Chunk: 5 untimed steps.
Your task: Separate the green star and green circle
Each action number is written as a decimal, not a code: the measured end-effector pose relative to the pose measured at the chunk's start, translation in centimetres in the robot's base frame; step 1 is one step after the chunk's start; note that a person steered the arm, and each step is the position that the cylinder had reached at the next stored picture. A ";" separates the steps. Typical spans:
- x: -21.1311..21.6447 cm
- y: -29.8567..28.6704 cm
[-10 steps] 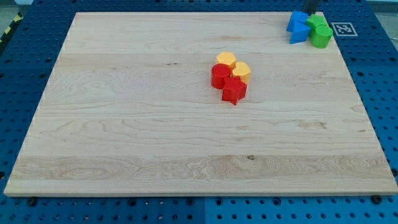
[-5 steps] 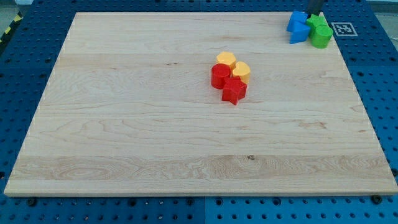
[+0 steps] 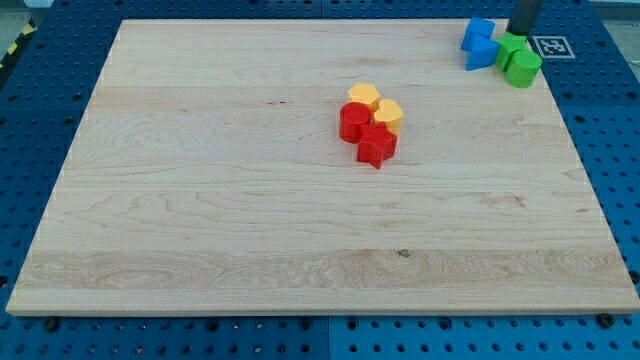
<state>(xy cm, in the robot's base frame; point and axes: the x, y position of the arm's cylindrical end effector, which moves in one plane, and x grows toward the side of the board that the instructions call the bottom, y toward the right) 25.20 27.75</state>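
Observation:
The green star [image 3: 509, 47] and the green circle [image 3: 524, 68] sit at the board's top right corner, touching each other, the circle just below and right of the star. My tip [image 3: 520, 33] is at the star's upper right edge, right against it. Two blue blocks, an upper one [image 3: 481, 31] and a lower one [image 3: 481, 55], lie just left of the green pair; the lower one touches or nearly touches the star.
A cluster sits near the board's middle: two yellow blocks [image 3: 363, 96] [image 3: 388, 113], a red circle [image 3: 352, 122] and a red star [image 3: 377, 146]. A black-and-white marker tag [image 3: 552, 46] lies off the board's right edge [image 3: 560, 110] beside the green blocks.
My tip has moved right and slightly down, from above the blue and green blocks to the star's upper right. The green star and circle have shifted slightly down and right.

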 end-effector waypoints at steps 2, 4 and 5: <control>7.8 2.5; 6.6 3.6; 2.4 2.3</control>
